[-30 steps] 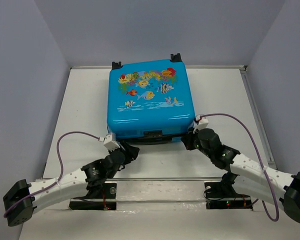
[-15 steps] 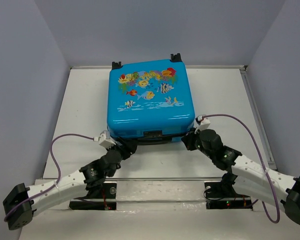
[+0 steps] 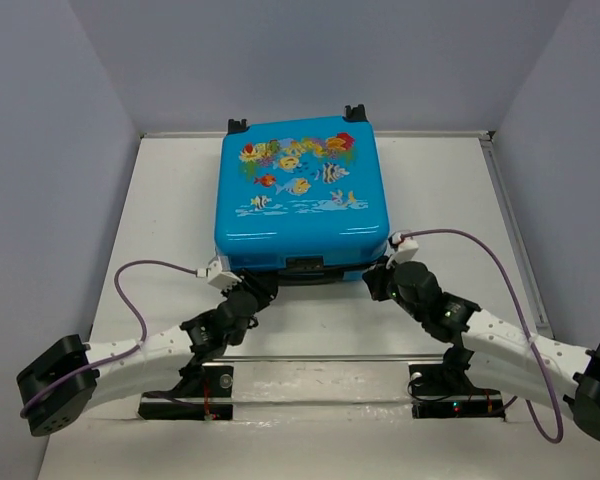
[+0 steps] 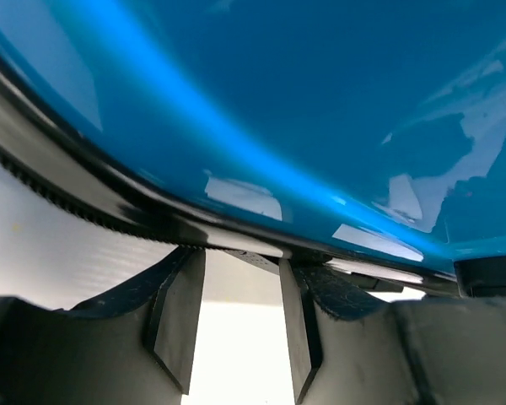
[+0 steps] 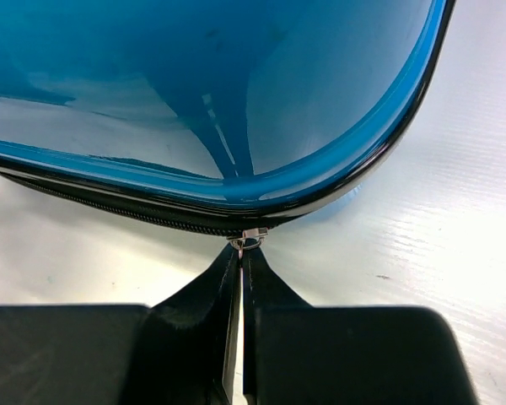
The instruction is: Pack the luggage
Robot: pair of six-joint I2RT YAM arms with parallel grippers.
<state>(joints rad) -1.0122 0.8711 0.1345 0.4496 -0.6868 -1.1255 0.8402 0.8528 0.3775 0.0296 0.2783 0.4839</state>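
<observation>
The luggage (image 3: 300, 195) lies flat in the middle of the table, fish print up, lid down, its black wheels at the far edge. My left gripper (image 3: 257, 291) is at its near-left corner. In the left wrist view it (image 4: 240, 263) is open and empty, with its fingers (image 4: 179, 312) just under the blue shell (image 4: 304, 101) and the black zipper track (image 4: 84, 207). My right gripper (image 3: 378, 279) is at the near-right corner. In the right wrist view it (image 5: 242, 257) is shut on the small metal zipper pull (image 5: 250, 240) at the shell's rounded corner (image 5: 236, 93).
The white table (image 3: 170, 200) is walled by grey panels on the left, back and right. A raised rail (image 3: 510, 220) runs along the right side. The arm bases (image 3: 320, 385) and purple cables (image 3: 140, 290) lie along the near edge.
My left gripper has moved forward, tighter under the near-left corner, and its elbow has swung right. The luggage has shifted slightly away. The right gripper has stayed at its corner.
</observation>
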